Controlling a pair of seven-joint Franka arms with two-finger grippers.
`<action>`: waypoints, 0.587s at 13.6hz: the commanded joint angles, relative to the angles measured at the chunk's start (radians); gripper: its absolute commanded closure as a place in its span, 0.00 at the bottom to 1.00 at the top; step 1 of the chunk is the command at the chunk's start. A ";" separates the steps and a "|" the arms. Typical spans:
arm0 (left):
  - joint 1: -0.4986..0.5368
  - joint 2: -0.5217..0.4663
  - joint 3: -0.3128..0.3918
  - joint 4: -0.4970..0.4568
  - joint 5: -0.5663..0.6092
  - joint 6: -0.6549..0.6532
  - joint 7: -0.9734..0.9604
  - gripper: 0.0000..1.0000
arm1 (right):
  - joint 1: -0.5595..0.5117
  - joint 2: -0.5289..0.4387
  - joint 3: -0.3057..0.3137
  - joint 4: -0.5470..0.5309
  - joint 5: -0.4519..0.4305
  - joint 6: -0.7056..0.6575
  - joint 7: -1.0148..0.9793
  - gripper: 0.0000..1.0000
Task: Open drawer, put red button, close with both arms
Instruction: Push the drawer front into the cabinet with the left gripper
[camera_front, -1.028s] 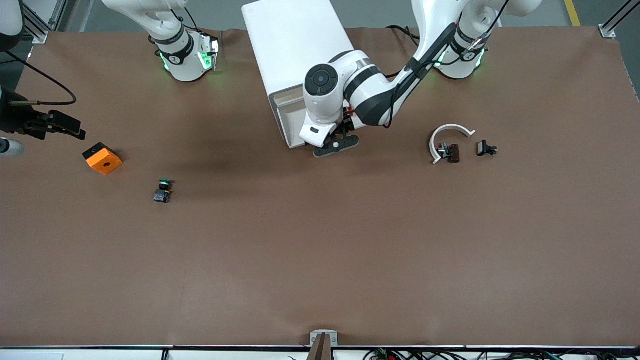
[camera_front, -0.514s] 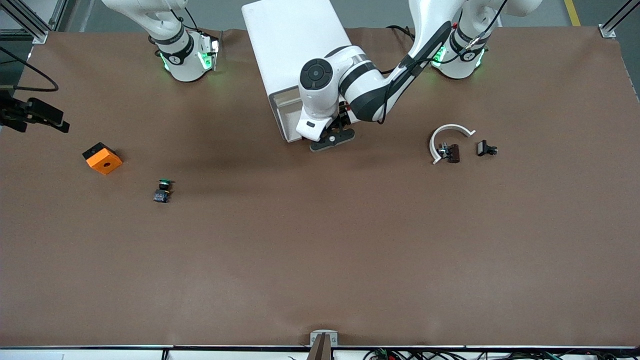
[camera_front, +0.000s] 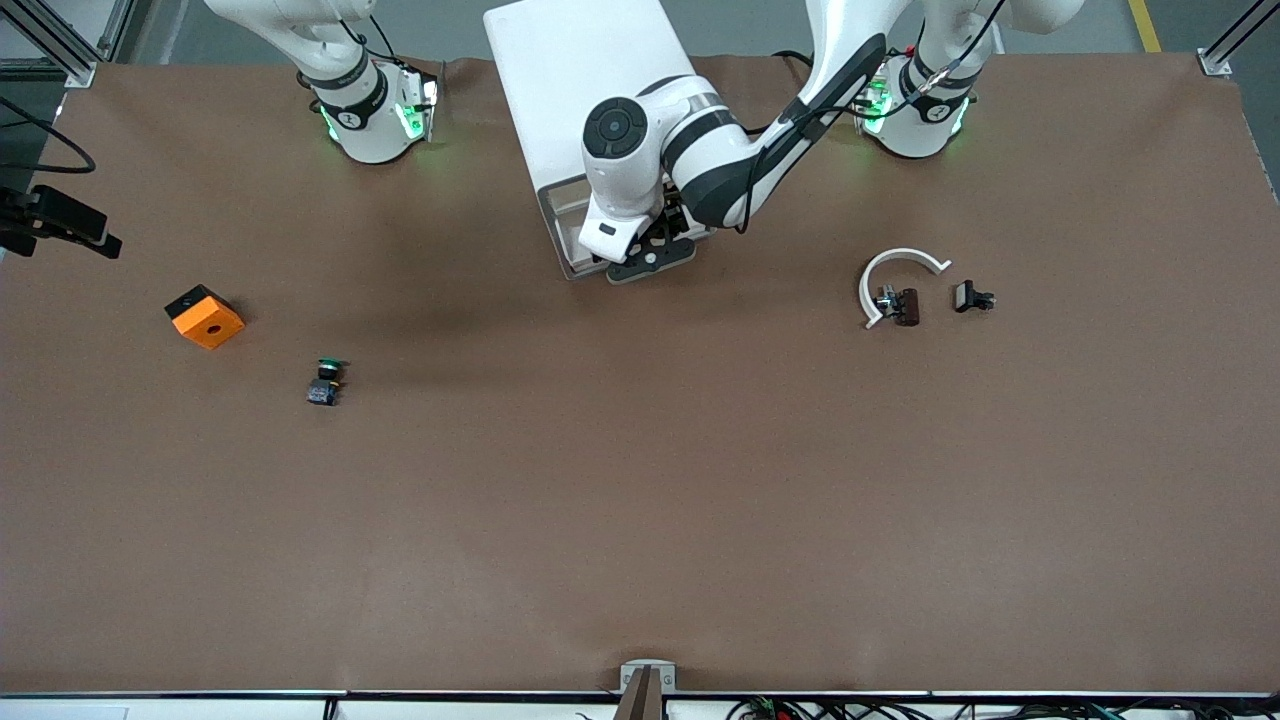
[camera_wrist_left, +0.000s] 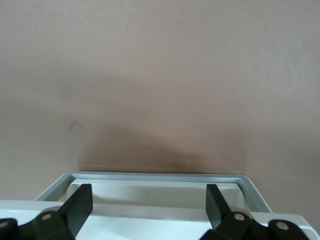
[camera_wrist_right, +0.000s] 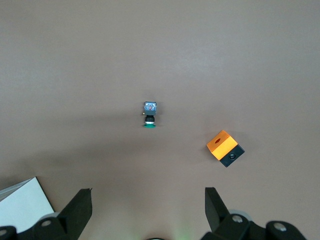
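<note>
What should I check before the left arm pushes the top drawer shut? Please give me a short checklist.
1. Drawer open, pulled out of the cabinet: ok.
2. Left gripper open, at the drawer's front edge: ok.
3. Red button inside the drawer: cannot tell, the arm hides it.
4. Right gripper open, holding nothing, at the right arm's end of the table: ok.
5. Green button and orange block lie on the table, apart from the cabinet: ok.
</note>
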 joint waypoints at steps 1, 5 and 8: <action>-0.005 0.012 -0.024 -0.001 0.005 0.017 -0.038 0.00 | -0.013 -0.032 0.015 0.004 0.012 -0.017 0.005 0.00; -0.024 0.014 -0.033 0.000 -0.019 0.017 -0.046 0.00 | -0.017 -0.079 0.011 -0.028 0.012 -0.028 -0.002 0.00; -0.034 0.014 -0.033 0.002 -0.065 0.017 -0.046 0.00 | -0.011 -0.110 0.017 -0.053 0.012 -0.027 -0.004 0.00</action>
